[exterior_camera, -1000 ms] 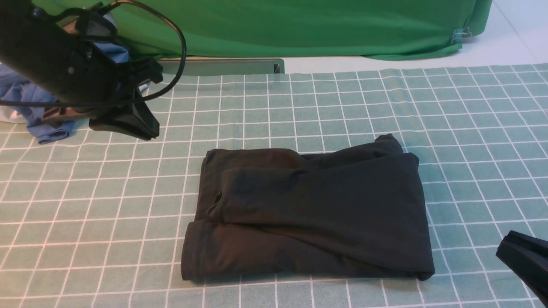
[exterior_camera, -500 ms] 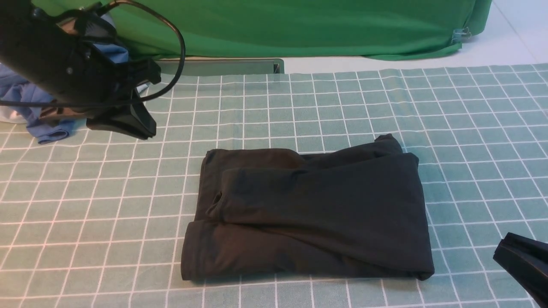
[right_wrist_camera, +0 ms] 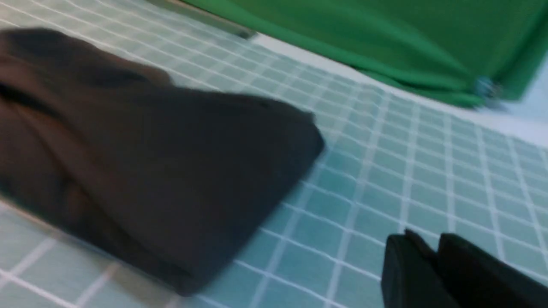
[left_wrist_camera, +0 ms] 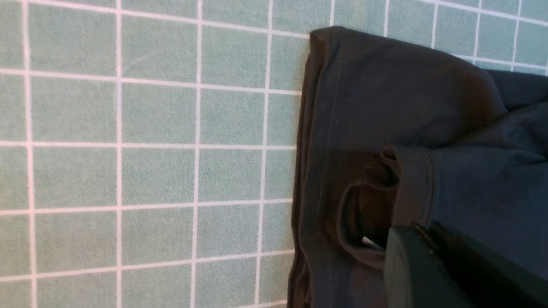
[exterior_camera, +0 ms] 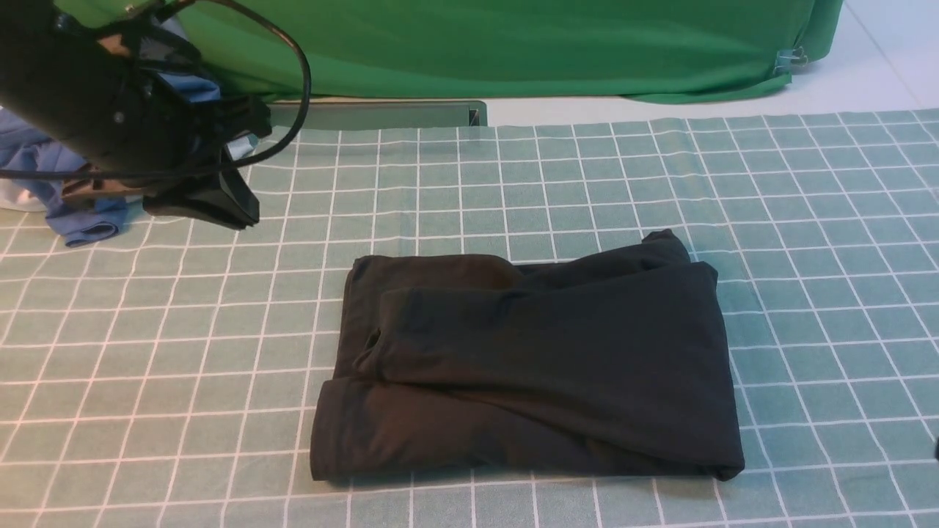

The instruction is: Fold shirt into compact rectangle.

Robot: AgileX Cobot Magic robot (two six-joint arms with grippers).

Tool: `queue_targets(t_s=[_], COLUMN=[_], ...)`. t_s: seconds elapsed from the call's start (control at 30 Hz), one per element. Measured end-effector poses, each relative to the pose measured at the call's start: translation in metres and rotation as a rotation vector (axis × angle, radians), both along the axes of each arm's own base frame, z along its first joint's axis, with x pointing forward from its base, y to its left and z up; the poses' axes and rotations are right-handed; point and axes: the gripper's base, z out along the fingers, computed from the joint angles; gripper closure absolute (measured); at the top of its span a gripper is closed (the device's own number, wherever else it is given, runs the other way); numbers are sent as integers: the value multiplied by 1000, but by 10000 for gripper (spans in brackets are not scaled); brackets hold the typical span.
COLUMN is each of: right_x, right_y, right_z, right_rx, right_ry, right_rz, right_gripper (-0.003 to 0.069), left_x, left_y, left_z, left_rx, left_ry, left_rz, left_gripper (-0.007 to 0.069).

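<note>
The black shirt (exterior_camera: 528, 367) lies folded into a rough rectangle in the middle of the checked cloth, with one corner sticking out at its far right. In the left wrist view the shirt (left_wrist_camera: 428, 128) shows its collar opening and a sliver of the white neck label (left_wrist_camera: 370, 243). My left gripper (exterior_camera: 220, 205) hangs shut and empty above the cloth, to the far left of the shirt. My right gripper (right_wrist_camera: 428, 244) is partly open with nothing in it, off the shirt's right side, and only barely shows at the front view's right edge. The mountain print is hidden.
The green-and-white checked tablecloth (exterior_camera: 147, 330) covers the table. Blue and white garments (exterior_camera: 44, 176) are heaped at the far left behind my left arm. A big green cloth (exterior_camera: 513, 44) hangs along the back, with a grey metal strip (exterior_camera: 381, 114) below it.
My right gripper has pulled back to the right, almost out of the front view. My left gripper has drifted slightly up and to the left. The shirt has not moved.
</note>
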Motion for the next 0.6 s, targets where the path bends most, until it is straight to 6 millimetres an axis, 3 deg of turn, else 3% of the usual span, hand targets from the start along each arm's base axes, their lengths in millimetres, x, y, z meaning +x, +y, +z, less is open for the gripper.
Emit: queue_targets(t_s=[0.27,0.6], right_x=[-5,-7], right_y=[-13,-15], right_z=[3,3], right_rx=[8,18], right_ry=[-69,-74], right_rz=[-197,-231], right_gripper=[515,501], left_x=[5,3], left_y=[1,1], left_z=[2,2], left_rx=[10,13], left_ry=[-64,-51], left_rz=[8,-1], left_gripper=[608,608])
